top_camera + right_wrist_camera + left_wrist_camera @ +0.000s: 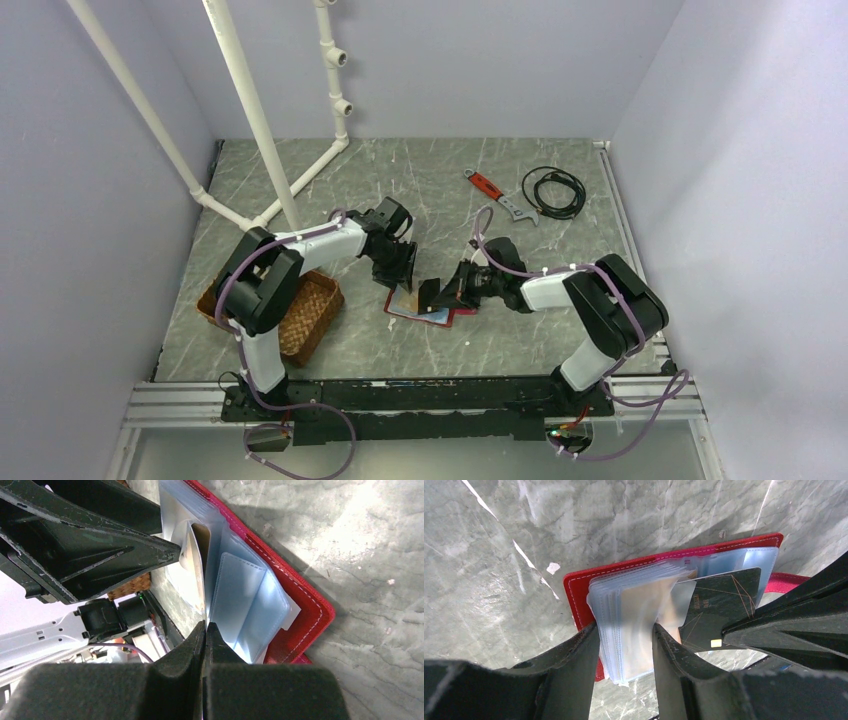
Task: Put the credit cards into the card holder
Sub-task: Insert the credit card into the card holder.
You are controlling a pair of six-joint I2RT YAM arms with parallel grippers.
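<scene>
A wicker tray sits at the left front of the bench, beside the left arm's base, with white pipes slanting up behind it. Just right of the tray the left hand reaches down onto the holder – a red case lying open on the bench near the front middle, between the two hands. This hand is half closed, its fingers pressed on either side of a fanned stack of clear sleeves, pinching them up off the red cover.

Right of the stack comes the card, dark brown with thin gold lines and a small chip, tilted and clear of the bench. Its leading edge is in among the sleeves; whether it is inside a pocket I cannot tell. The right hand is clenched tight on the card's other end – the two fingers meet with only the thin card between them.

Well behind the right hand, a red-handled wrench lies on the bench, and just right of it, a coil of black cable.
</scene>
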